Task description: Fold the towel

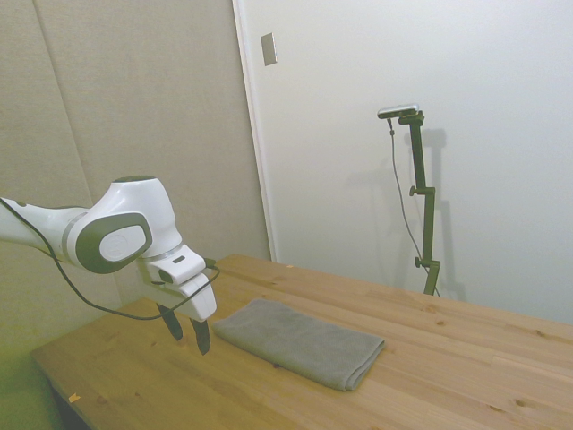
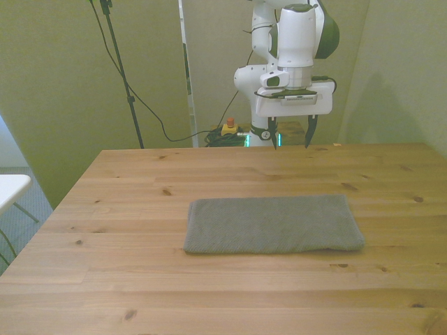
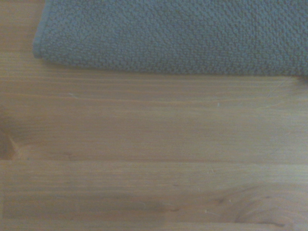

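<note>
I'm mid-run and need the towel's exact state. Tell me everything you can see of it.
The towel is plain grey-brown terry with a nubby weave, no pattern. It lies flat on the wooden table as a long, neat rectangle, already layered, with a rounded fold at the front view's right end. Its corners look square and its edges even. Only the table touches it. The gripper hangs open above the table behind it, clear of the cloth.

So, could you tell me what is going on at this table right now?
A white Franka arm is set up to fold the towel, which lies flat on the wooden table as a neat grey-brown rectangle, apparently already layered. The end effector hangs open above the table behind the towel's far edge, touching nothing. The wrist view shows one towel edge and bare wood beside it.
</note>
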Robot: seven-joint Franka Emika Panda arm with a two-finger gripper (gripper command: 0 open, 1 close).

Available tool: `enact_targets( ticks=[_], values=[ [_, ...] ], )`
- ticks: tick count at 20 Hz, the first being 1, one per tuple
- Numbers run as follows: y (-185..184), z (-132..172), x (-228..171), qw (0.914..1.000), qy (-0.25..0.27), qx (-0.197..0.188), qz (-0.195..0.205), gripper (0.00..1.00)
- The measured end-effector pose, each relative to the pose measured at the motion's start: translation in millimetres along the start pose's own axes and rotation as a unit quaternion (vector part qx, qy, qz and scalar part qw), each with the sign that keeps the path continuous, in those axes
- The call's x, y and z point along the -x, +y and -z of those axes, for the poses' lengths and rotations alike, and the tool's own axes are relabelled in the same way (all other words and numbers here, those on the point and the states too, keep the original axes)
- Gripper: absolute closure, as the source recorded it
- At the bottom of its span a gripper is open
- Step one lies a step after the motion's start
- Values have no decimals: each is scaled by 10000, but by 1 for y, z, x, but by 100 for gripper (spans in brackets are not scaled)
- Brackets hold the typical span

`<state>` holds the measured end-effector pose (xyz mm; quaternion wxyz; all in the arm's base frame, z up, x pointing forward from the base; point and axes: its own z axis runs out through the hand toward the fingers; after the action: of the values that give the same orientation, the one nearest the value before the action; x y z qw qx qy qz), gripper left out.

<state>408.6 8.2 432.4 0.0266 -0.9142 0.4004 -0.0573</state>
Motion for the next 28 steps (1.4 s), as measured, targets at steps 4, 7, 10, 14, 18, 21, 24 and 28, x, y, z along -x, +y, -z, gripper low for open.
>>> enact_targets(
  ticks=[4,7,10,14,18,21,24,28],
  values=[
    [-1,-1,-6,10000,-1,-93,-10,0],
    [-16,-4,-18,9996,136,-218,-111,0],
    [-41,-15,-27,9989,289,-223,-283,0],
    [-83,-19,-31,9978,522,-168,-372,0],
    [-125,-27,-35,9969,688,-90,-380,0],
    [-153,-45,-41,9962,792,116,-335,0],
    [-190,-56,-37,9940,1004,373,-239,0],
    [-229,-65,-24,9895,1212,754,-219,0]
  ],
)
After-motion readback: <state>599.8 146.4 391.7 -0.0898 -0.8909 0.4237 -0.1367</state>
